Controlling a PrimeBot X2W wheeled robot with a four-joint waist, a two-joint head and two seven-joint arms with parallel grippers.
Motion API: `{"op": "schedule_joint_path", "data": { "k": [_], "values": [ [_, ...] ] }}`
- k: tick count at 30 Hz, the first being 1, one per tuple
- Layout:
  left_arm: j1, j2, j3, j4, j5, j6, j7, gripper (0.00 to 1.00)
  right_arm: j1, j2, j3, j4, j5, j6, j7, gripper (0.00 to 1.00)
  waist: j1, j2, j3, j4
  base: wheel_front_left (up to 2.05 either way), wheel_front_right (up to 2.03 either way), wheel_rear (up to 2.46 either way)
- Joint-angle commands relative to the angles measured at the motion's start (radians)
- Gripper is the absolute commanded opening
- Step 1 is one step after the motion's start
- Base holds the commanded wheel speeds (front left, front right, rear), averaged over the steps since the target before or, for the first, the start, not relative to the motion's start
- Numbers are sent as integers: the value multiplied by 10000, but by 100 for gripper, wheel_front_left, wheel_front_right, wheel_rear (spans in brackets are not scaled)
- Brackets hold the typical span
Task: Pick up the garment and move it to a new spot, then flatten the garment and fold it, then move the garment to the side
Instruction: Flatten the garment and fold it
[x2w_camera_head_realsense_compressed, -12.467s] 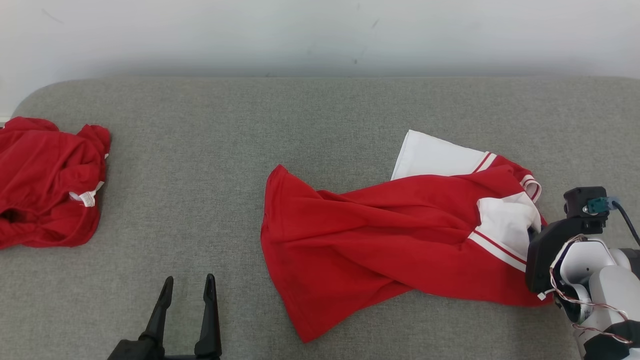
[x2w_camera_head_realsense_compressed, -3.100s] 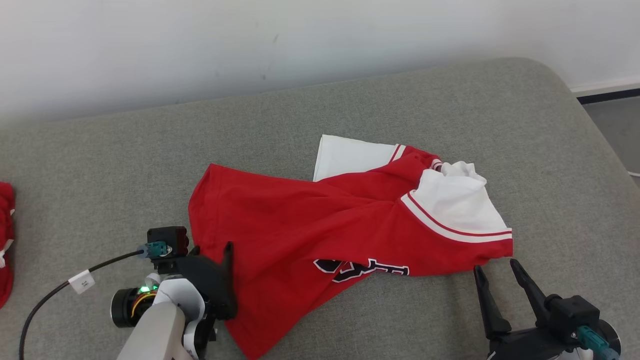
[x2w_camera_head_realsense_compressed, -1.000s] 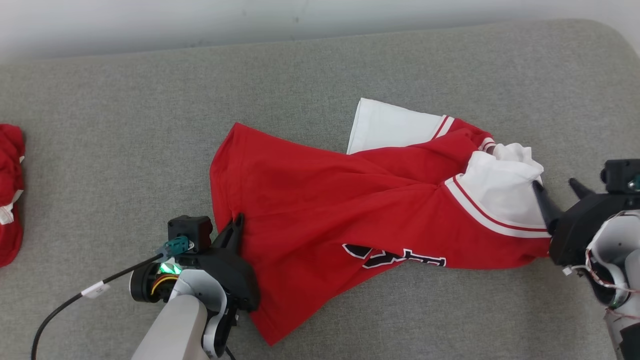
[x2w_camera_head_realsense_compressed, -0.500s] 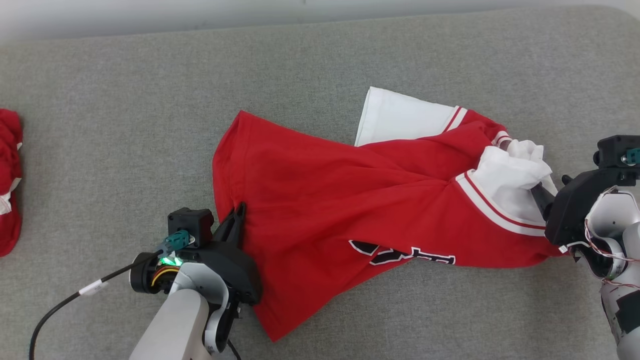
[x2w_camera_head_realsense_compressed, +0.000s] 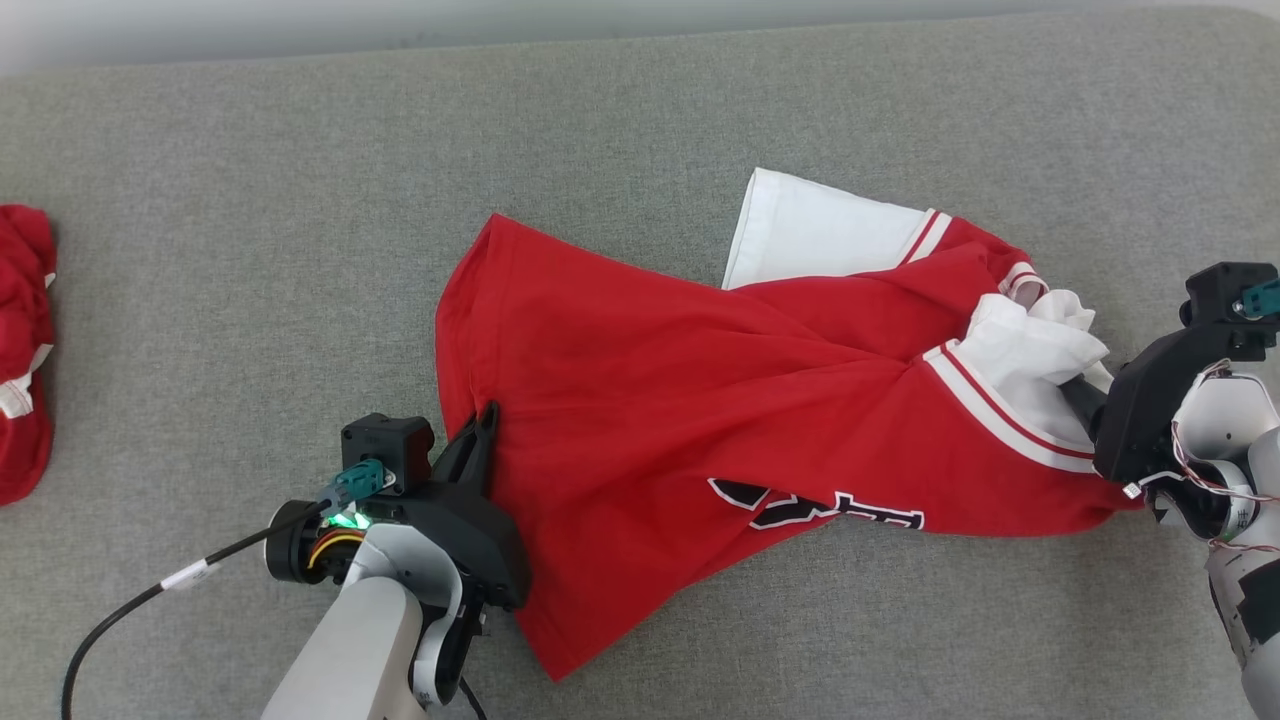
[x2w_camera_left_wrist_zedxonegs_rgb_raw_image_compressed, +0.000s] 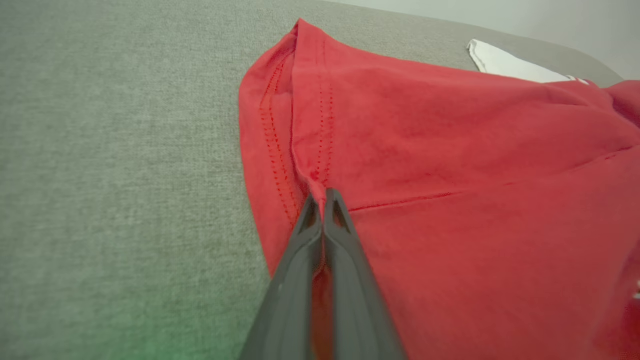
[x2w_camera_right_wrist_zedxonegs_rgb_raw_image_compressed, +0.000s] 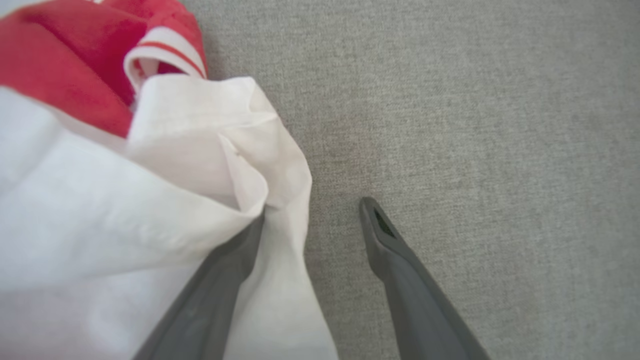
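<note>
The left gripper (x2w_camera_head_realsense_compressed: 488, 415) and the right gripper (x2w_camera_right_wrist_zedxonegs_rgb_raw_image_compressed: 315, 210) each have long dark grey fingers on a black housing. The left one carries a black camera box (x2w_camera_head_realsense_compressed: 387, 441) with a teal plug (x2w_camera_head_realsense_compressed: 358, 481). A black cable (x2w_camera_head_realsense_compressed: 120, 615) with a white label (x2w_camera_head_realsense_compressed: 180, 577) leaves toward 8 o'clock. The left forearm (x2w_camera_head_realsense_compressed: 350, 650) is pale grey. Thin red-and-white wires (x2w_camera_head_realsense_compressed: 1200, 480) loop at the right wrist.

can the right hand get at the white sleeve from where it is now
Probably yes: the right hand is open right at the white sleeve, one finger against its bunched fold, the other over the bare grey cushion, with nothing in between.
</note>
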Motion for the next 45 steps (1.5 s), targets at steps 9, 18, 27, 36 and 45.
{"op": "schedule_joint_path", "data": {
  "k": [9,18,27,36,45],
  "values": [
    [47,145,4,12,-102,114,12,0,-173,-162,284,128,49,-6,-199,0,1,1,47,23,0,0,0],
    [-142,33,577,-327,-1027,-172,-159,0,-263,-448,151,-549,370,-6,-756,0,1,1,-466,12,0,0,0],
    [-1344,406,1734,-1392,-2871,-788,884,0,-670,-77,-284,-2321,1417,-6,-960,0,1,1,-914,-312,0,0,0],
    [-3340,1087,2273,-1788,-3278,-552,1847,0,-2177,643,-674,-3211,1798,-5,-1602,0,1,1,-619,-713,0,0,0],
    [-5534,1305,2639,-1826,-2975,115,1643,0,-4367,1229,-910,-2941,1601,-5,-2580,0,1,1,627,-957,0,0,0]
  ]
}}
